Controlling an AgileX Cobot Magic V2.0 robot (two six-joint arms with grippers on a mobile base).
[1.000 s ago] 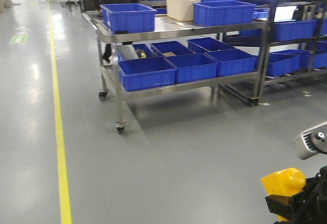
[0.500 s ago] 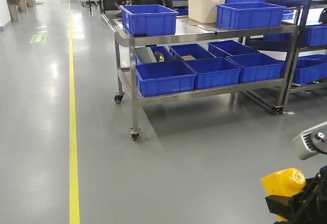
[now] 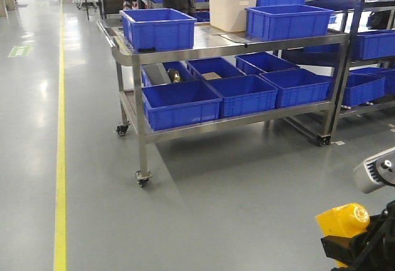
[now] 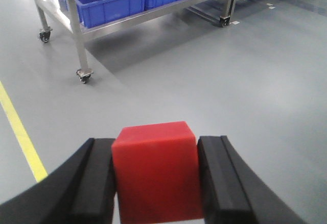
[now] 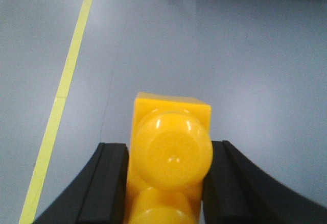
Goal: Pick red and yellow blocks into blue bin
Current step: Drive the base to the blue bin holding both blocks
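Nothing in the room can be read: no word, number or brand. The one sign is a green floor marking [image 3: 20, 50], far ahead and well to the left of the right claw [image 5: 168, 152], beyond the yellow line [image 3: 60, 160]. Its pattern is too small to make out. The yellow brick [image 5: 171, 127] clamped in that claw shows plain faces, as does the red cube [image 4: 155, 173] clamped in the left claw [image 4: 156, 155].

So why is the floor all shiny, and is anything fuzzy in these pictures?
Front view: pale glare patches on the glossy floor, and a soft shadow under the trolley. Left wrist view: the red cube sits very close, edges a little soft. Right wrist view: tiny bright glints on the yellow brick, on its round stud, and the floor behind looks slightly blurry.
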